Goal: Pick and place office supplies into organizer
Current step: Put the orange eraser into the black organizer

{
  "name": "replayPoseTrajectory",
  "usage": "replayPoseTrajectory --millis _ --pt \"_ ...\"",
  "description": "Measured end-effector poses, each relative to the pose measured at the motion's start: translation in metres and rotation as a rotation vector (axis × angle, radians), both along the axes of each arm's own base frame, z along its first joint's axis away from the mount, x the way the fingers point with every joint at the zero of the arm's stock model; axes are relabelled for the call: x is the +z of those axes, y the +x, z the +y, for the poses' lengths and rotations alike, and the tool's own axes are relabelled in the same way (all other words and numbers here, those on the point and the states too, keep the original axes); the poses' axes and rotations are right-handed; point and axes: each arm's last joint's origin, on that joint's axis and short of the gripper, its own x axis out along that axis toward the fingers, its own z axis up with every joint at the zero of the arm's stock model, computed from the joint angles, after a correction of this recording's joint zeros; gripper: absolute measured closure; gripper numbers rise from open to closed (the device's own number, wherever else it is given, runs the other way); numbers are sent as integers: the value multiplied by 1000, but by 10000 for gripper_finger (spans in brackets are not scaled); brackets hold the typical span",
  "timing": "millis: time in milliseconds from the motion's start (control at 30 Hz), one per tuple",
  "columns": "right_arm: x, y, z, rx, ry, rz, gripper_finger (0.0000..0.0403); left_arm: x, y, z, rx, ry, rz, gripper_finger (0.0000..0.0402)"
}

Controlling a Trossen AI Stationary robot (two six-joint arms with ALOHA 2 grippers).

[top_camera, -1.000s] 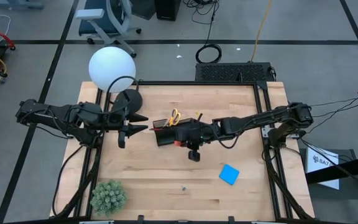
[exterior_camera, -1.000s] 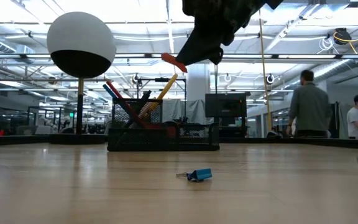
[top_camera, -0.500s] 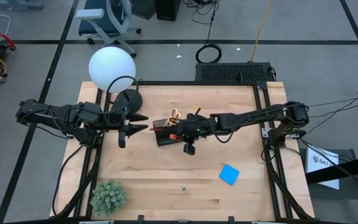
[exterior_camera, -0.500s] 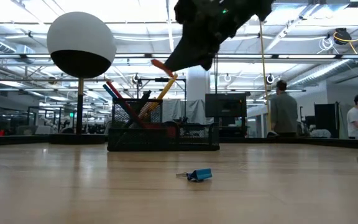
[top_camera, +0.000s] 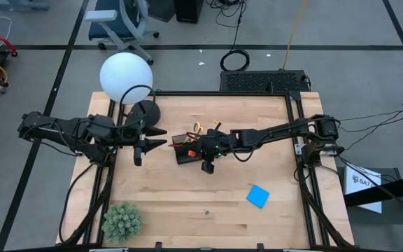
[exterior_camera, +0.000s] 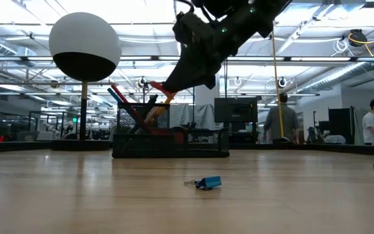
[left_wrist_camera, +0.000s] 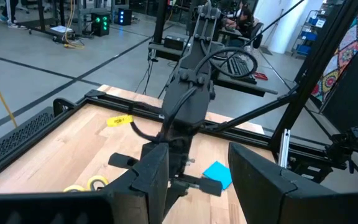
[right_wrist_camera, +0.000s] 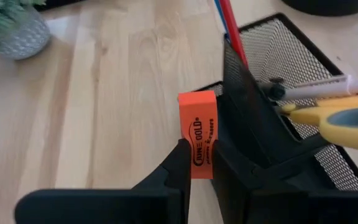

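Right claw (right_wrist_camera: 199, 163) now further toward the left than a second ago, carried from the organizer's right side to a spot over its middle and near edge, clenched throughout on a small orange rectangular eraser (right_wrist_camera: 198, 142) with black print. Seen from the right wrist, eraser upright between the dark fingers (right_wrist_camera: 173, 163), just beside the mesh wall of the black wire-mesh organizer (right_wrist_camera: 303, 59) and not yet inside it. In the low view, claw and eraser hang above the organizer, clear of the counter (top_camera: 187, 189). Judged from this: carry nearly finished, lowering and release into a compartment remaining.

Left claw (top_camera: 152, 145) parked just left of the organizer near the black lamp base (top_camera: 144, 114), fingers apart, gripping nothing, no change in place over the last second.

Count, as far as visible:
- one organizer, already holding one pair of yellow-handled scissors (right_wrist_camera: 347, 118), one red pen (right_wrist_camera: 234, 34), one pale pen (right_wrist_camera: 319, 89); further pens too small to count surely
- one eraser, in the right claw
- one blue square note pad (top_camera: 258, 196) lying on the counter, well apart from the organizer
- one small blue piece (exterior_camera: 208, 182) on the counter near the front edge
- one white globe lamp (top_camera: 125, 77), one green plant (top_camera: 121, 220).
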Motion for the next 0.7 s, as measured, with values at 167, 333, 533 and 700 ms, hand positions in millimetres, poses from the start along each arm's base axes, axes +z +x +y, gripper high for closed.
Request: replayPoseTrajectory --millis 167,333,533,700 --pt "-8 6 -8 -31 10 -11 358 0 0 0 0 4 0 241" --pt "-11 10 -15 -64 26 -40 358 0 0 0 -1 11 0 241" --pt "-13 11 -21 -73 23 -44 358 0 0 0 -1 11 0 241" --pt "-12 11 -21 -65 12 -51 358 0 0 0 -1 12 0 241"
